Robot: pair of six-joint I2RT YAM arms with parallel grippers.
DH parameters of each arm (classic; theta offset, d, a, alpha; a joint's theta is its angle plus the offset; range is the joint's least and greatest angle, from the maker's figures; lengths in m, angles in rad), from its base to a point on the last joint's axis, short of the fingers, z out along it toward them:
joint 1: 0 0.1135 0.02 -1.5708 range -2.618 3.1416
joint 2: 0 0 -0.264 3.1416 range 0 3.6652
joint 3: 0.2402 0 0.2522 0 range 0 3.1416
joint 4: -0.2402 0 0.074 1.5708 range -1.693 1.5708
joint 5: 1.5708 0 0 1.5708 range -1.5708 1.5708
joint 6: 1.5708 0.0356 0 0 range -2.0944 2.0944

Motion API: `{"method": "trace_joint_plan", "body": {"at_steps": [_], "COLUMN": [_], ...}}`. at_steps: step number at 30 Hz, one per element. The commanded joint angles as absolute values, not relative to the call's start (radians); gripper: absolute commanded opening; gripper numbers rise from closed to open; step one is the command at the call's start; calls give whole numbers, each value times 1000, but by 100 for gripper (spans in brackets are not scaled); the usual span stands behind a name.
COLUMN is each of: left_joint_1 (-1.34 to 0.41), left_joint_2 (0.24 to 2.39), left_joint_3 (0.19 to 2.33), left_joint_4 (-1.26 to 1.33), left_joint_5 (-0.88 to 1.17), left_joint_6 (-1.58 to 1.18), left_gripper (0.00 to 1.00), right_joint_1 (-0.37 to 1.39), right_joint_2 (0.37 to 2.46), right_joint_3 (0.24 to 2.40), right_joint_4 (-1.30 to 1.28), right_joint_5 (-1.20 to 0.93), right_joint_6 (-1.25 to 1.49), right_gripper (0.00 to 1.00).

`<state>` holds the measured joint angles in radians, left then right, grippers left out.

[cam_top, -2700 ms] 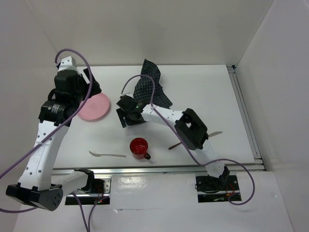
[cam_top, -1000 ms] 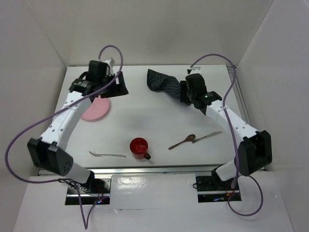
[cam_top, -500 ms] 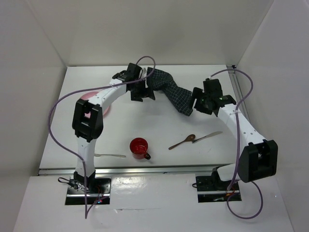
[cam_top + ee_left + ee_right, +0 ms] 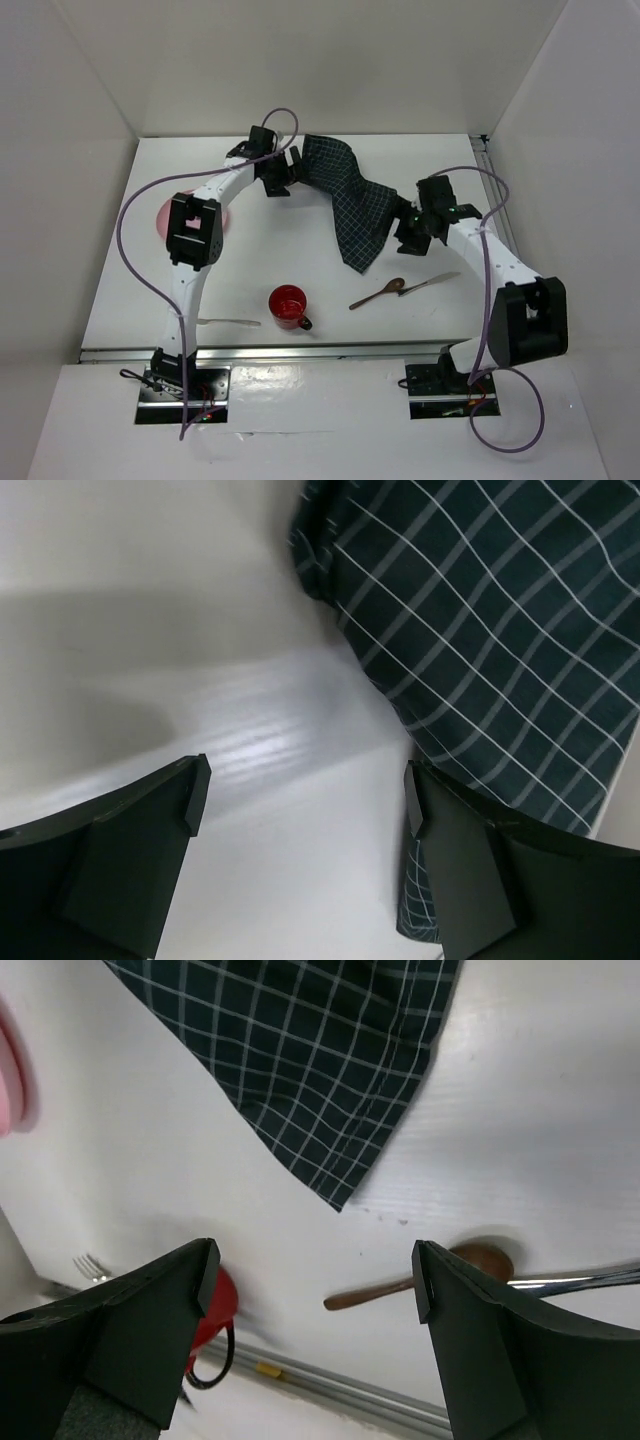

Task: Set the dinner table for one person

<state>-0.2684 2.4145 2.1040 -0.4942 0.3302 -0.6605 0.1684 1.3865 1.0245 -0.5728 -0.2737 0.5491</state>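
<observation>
Your large matte white rectangular surface point(image 4: 250, 270) lay spread beneath both arms, straight below each claw. On it the dark navy checked cloth point(image 4: 350, 205) ran its long axis from far left to near right. Your left claw point(image 4: 305, 790) hung at the cloth's far-left end and your right claw point(image 4: 315, 1265) beside its right edge. Both had fingers apart, gripping nothing. The slim brown spoon point(image 4: 378, 292) lay just nearward of the right claw, so I judged that arm the nearer for it.

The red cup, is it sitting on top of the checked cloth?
No, the red cup stands on the bare white table, apart from the checked cloth, which lies farther back.
</observation>
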Motion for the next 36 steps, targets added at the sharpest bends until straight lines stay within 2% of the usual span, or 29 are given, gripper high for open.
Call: {"method": "trace_joint_plan", "body": {"at_steps": [1, 5, 7, 8, 12, 16, 19, 20, 21, 23, 24, 25, 27, 28, 33, 36], "left_joint_1": [-250, -250, -250, -250, -250, -268, -278, -278, -278, -288, -298, -298, -298, -298, -261, -221], "left_joint_2": [2442, 2513, 2552, 2563, 2592, 2615, 2643, 2652, 2666, 2666, 2666, 2648, 2617, 2600, 2472, 2322], "left_joint_3": [2131, 2219, 2256, 2269, 2290, 2290, 2299, 2313, 2313, 2313, 2313, 2289, 2261, 2249, 2227, 2212], "left_joint_4": [-385, -356, -342, -331, -304, -279, -249, -249, -249, -230, -230, -218, -209, -209, -239, -316], "left_joint_5": [400, 423, 434, 434, 434, 397, 374, 374, 374, 374, 374, 365, 365, 365, 353, 342], "left_joint_6": [-713, -753, -785, -796, -845, -894, -931, -945, -945, -969, -969, -969, -969, -979, -936, -876], "left_gripper": [98, 97, 97, 97, 95, 93, 87, 85, 79, 69, 60, 41, 17, 0, 0, 0], "right_joint_1": [233, 405, 483, 509, 571, 601, 611, 611, 611, 611, 611, 611, 611, 611, 585, 537], "right_joint_2": [1440, 1552, 1626, 1649, 1761, 1837, 1885, 1894, 1905, 1930, 1930, 1930, 1910, 1895, 1760, 1669], "right_joint_3": [1008, 1104, 1146, 1175, 1229, 1239, 1239, 1239, 1239, 1239, 1249, 1259, 1259, 1272, 1345, 1402], "right_joint_4": [-514, -554, -581, -595, -627, -597, -572, -562, -561, -561, -561, -583, -595, -604, -661, -689], "right_joint_5": [-350, -191, -36, 62, 198, 198, 189, 189, 198, 207, 219, 239, 253, 274, 347, 367], "right_joint_6": [565, 522, 512, 502, 491, 479, 491, 491, 503, 514, 514, 525, 525, 516, 436, 387], "right_gripper": [91, 91, 91, 91, 92, 89, 83, 78, 64, 48, 37, 20, 2, 0, 0, 0]}}
